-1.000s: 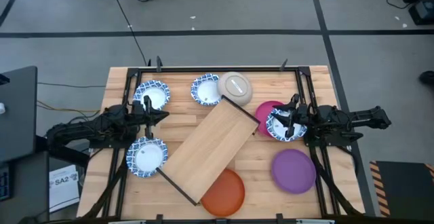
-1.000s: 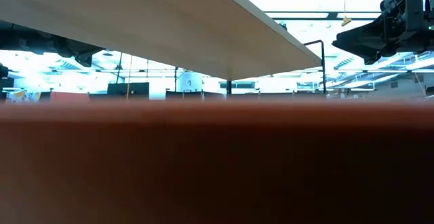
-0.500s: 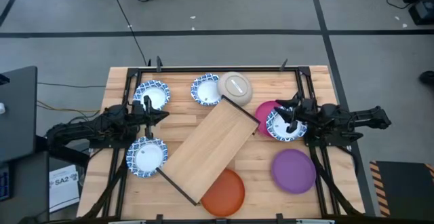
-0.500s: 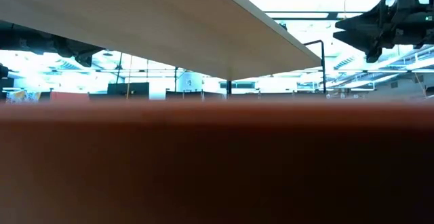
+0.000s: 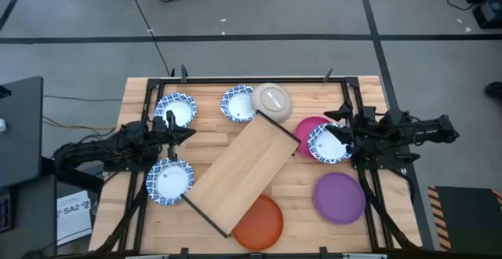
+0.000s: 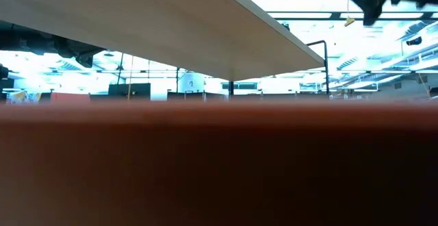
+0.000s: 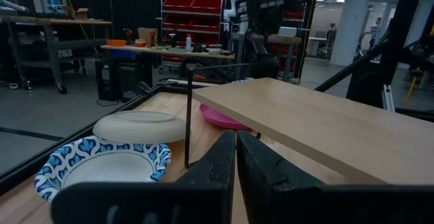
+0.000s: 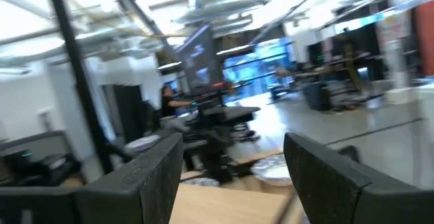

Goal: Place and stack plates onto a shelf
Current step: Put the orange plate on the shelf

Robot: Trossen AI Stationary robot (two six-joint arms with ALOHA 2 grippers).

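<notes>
Right gripper [image 5: 339,125] hovers at the right side of the tabletop [image 5: 369,94], fingers spread apart and empty, over the far edge of a blue-rimmed plate [image 5: 328,144] that overlaps the magenta plate [image 5: 307,127]. Left gripper [image 5: 171,125] sits on the left side with fingers pressed together, nothing in it, between two more blue-rimmed plates: one [image 5: 176,109] toward the far edge, one [image 5: 169,180] toward the near edge. Shelf [image 5: 239,173] lies diagonally across the middle, its far corner just beside the magenta plate and close to the beige plate [image 5: 272,100]; fourth blue-rimmed plate [image 5: 236,103] touches the beige one on its left. Orange plate [image 5: 257,221] is partly tucked under the shelf's near end at the front edge of the tabletop; purple plate [image 5: 340,196] sits near the front right, apart from the others. Shelf top is bare. Open room: the strip between shelf and purple plate, and the far right corner. Black frame rods run along the tabletop's left, right and far edges. Left wrist view shows the shelf board raised on a thin black rod [image 7: 186,119]. A sheet off the tabletop's left reads "SA2" [image 5: 72,209]
</notes>
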